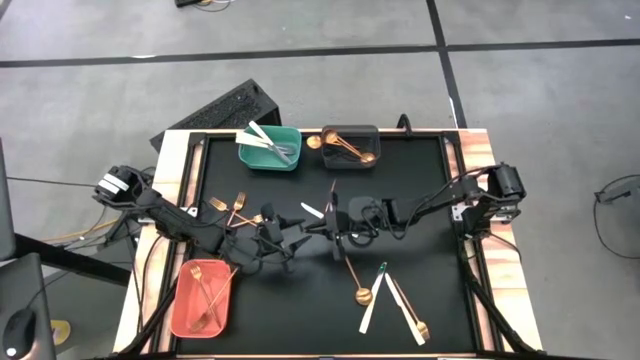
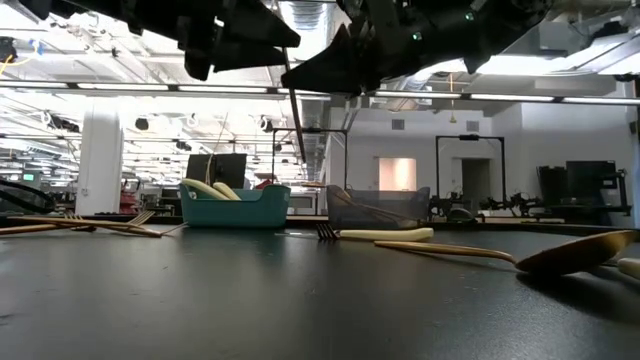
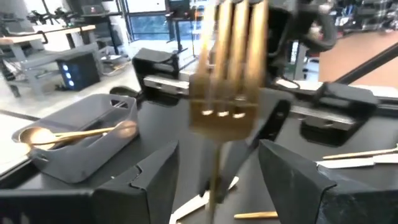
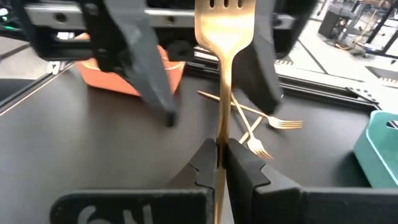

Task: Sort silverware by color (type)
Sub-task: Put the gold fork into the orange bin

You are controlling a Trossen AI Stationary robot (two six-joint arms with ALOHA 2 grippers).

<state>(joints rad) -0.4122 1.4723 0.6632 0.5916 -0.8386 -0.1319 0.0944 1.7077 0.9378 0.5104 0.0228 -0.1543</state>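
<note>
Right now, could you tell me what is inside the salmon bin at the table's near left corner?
The salmon bin holds gold forks, at least two, lying lengthwise. Nothing covers its floor, though an exact count is hard to make.

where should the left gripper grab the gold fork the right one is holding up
On the bare handle just above the right gripper, below the tines. The gold fork stands upright, tines up, clamped around the middle of its length. The left gripper, open and level with it, could probably close straight in from its own side.

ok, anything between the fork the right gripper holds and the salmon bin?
Only the open left gripper, flanking the fork at its head; the salmon bin lies beyond it. The right gripper is shut on the handle.
</note>
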